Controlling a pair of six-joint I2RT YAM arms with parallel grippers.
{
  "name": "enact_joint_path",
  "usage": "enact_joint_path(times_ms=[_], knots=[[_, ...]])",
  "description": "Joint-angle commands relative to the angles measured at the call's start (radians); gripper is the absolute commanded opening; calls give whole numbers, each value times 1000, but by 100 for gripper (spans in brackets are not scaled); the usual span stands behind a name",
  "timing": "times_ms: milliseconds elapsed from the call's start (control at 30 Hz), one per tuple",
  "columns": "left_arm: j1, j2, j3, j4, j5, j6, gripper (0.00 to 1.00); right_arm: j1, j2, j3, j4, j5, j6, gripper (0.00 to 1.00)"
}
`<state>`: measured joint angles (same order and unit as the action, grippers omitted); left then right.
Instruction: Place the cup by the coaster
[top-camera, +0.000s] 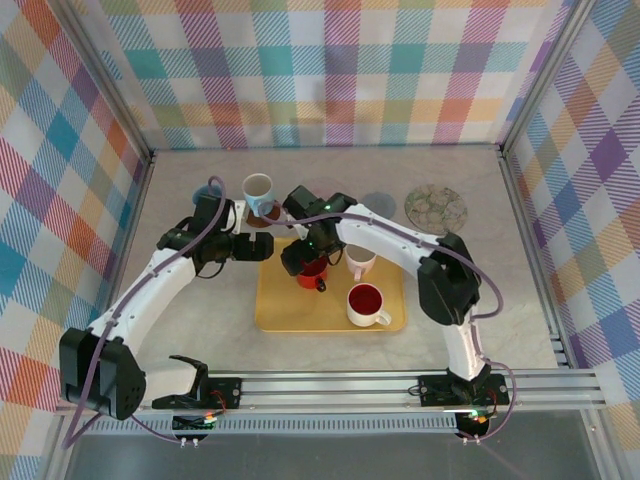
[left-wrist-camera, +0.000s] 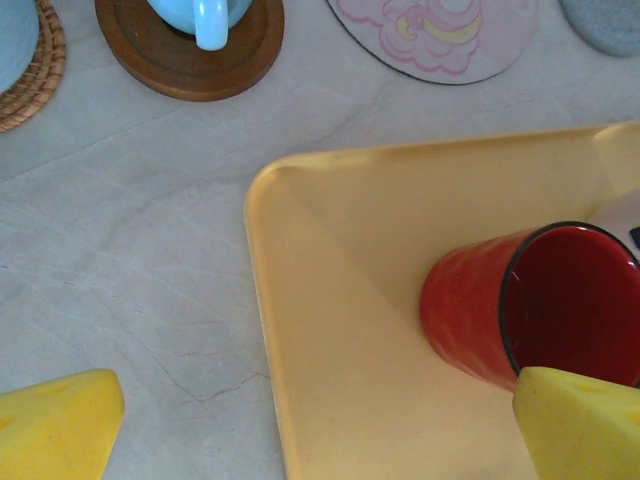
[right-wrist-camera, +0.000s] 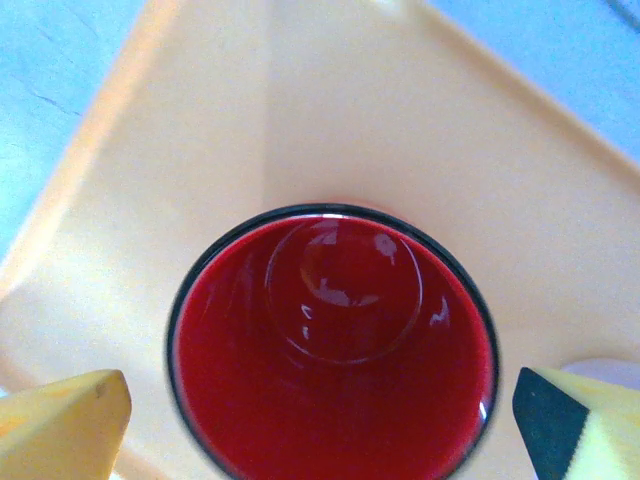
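Observation:
A red cup (top-camera: 313, 271) with a dark rim stands upright at the back left of the yellow tray (top-camera: 290, 315). My right gripper (top-camera: 308, 256) hangs directly over it, open. In the right wrist view the cup (right-wrist-camera: 335, 345) sits between the yellow fingertips (right-wrist-camera: 70, 425), which straddle its rim with a small gap on each side. My left gripper (top-camera: 258, 247) is open over the tray's left edge (left-wrist-camera: 262, 300), with the red cup (left-wrist-camera: 470, 310) beside its right finger (left-wrist-camera: 575, 425). Several coasters lie behind the tray: woven (top-camera: 208, 190), pink (left-wrist-camera: 440, 40), grey (top-camera: 378, 205) and patterned (top-camera: 436, 207).
A pale blue cup (top-camera: 259, 190) rests on a brown wooden coaster (left-wrist-camera: 160, 60) just behind the tray. A pink cup (top-camera: 359, 260) and a white cup with a red inside (top-camera: 366, 303) share the tray. Checked walls close in the back and sides.

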<state>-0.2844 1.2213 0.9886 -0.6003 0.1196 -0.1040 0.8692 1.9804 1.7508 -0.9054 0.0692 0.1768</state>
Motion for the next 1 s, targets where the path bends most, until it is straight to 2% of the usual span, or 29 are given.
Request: enact_joint_path(times_ms=[0, 133, 333, 467, 600, 667, 967], knots=[[-1, -93, 11, -35, 34, 3, 100, -15, -142, -48, 62, 12, 3, 99], [-33, -168, -2, -66, 34, -4, 100, -36, -266, -165, 142, 7, -57, 99], [-143, -196, 18, -159, -11, -4, 100, -80, -481, -416, 299, -21, -170, 99], [-213, -180, 8, -124, 1, -80, 100, -118, -622, -554, 344, -69, -221, 99], [-299, -142, 3, -90, -34, -171, 100, -134, -755, -670, 355, -116, -266, 99], [-334, -118, -7, -70, -43, -229, 100, -136, -800, -703, 333, -144, -315, 99], [-495, 21, -21, 21, -133, -443, 100, -151, -933, -773, 282, -212, -307, 99]])
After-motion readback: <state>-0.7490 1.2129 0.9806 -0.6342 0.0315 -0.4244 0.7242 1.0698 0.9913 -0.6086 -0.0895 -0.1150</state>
